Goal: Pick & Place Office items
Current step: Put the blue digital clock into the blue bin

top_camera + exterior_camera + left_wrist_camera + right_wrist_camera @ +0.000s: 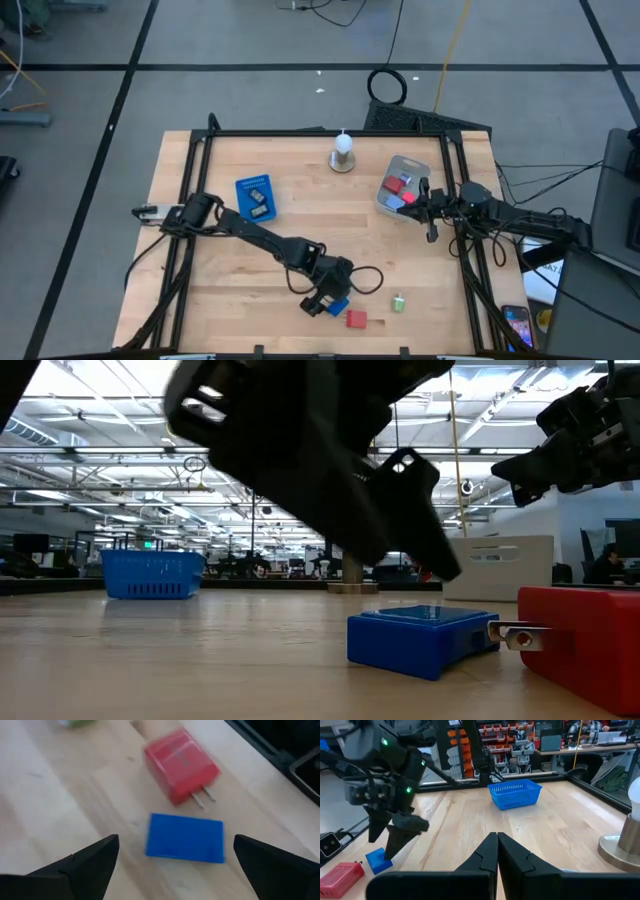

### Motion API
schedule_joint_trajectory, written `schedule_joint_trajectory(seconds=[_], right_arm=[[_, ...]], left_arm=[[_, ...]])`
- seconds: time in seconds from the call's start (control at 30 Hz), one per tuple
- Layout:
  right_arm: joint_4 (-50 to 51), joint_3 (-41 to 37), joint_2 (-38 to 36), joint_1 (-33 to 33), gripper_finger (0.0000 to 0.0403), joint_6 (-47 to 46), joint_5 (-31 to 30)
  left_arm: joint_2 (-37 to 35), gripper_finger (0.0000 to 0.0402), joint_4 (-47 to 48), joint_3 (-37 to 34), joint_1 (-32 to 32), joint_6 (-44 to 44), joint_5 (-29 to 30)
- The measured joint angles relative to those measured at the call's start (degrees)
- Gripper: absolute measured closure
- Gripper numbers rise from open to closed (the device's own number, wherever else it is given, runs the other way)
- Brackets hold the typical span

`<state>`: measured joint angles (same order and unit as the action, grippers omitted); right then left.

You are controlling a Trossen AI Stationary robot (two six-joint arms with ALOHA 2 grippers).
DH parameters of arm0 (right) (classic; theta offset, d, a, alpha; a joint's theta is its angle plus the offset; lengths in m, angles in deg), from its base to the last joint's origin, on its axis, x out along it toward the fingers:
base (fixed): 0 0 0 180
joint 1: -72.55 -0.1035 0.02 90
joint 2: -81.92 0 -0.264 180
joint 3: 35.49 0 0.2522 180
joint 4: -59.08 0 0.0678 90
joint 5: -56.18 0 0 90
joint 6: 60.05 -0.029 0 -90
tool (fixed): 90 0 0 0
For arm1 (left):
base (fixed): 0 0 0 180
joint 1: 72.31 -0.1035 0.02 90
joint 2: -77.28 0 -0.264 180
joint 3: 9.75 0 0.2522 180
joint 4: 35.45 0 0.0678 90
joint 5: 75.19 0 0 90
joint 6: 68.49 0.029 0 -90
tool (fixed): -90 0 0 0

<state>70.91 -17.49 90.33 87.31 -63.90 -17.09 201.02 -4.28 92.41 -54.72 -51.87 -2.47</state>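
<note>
A blue block lies flat on the wooden table near its front edge. A red plug-like piece lies beside it and a small green piece a little to the right. My left gripper hovers just over the blue block, open, one finger on either side of it, touching nothing. My right gripper is shut and empty at the grey tub, which holds red pieces.
A flat blue basket with small items stands left of centre. A white bulb on a round base stands at the far middle. A black frame rims the table. Bare wood lies between the basket and the tub.
</note>
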Motion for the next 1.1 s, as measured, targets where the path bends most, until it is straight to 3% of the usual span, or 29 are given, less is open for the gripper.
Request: schedule_joint_trajectory(seconds=[0.17, 0.67, 1.1], right_arm=[[-0.04, -0.01, 0.38, 0.0, 0.0403, -0.02, -0.02], [-0.37, -0.01, 1.88, 0.02, 0.0403, -0.13, -0.27], [-0.52, -0.01, 2.03, 0.02, 0.0403, 0.0, -0.4]], left_arm=[[1.11, 0.0004, -1.93, 0.01, 0.07, -0.72, -3.47], [3.65, 0.0004, -1.57, -0.04, -1.05, 0.22, -5.86], [3.65, 0.0005, -1.56, -0.04, -4.26, -1.7, -1.23]])
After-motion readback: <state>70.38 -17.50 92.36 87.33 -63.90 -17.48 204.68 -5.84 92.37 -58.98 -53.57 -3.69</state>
